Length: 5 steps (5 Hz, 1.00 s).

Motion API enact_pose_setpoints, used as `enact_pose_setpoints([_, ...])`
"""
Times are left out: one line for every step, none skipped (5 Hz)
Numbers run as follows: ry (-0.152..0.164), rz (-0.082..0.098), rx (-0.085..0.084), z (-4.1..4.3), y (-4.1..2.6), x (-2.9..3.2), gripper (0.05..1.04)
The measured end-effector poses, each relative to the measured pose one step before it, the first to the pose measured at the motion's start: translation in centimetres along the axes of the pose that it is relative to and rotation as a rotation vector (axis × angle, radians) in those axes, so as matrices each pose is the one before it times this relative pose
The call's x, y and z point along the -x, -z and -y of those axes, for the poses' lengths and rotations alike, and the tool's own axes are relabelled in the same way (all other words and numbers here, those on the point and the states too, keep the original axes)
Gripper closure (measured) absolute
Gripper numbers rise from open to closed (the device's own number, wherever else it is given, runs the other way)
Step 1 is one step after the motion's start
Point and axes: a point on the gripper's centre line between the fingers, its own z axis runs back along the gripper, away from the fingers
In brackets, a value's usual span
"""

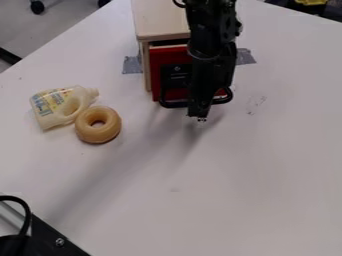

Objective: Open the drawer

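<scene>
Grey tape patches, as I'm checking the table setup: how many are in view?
2: one patch image-left of the box, another image-right of the arm. More may be hidden behind either.

Bench (247, 195): white top, smooth, with faint dark scuffs (255, 104) on its right half. Floor (63, 27): grey, beyond the bench's upper-left edge; a black caster (37, 7) stands on it. Beyond the bench's upper-right edge: a yellow object (310, 2) against dark material, identity unclear. Lighting: soft-edged shadows extend toward the bench's lower left.
</scene>
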Motion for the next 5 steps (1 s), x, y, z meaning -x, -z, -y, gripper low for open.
enact_pose_setpoints([0.01, -0.0008, 0.0037, 0.706, -0.091, 0.095, 0.954])
enact_pose_setpoints([0.0024, 0.0015, 0.0012, 0.608, -0.022, -0.091, 0.954])
enact_pose_setpoints([0.0006, 0.0035, -0.0027, 0.493, 0.033, -0.049, 0.954])
enact_pose_setpoints([0.008, -0.0008, 0.0032, 0.536, -0.066, -0.151, 0.954])
enact_pose_setpoints([0.002, 0.0014, 0.0015, 0.467, -0.138, -0.095, 0.954])
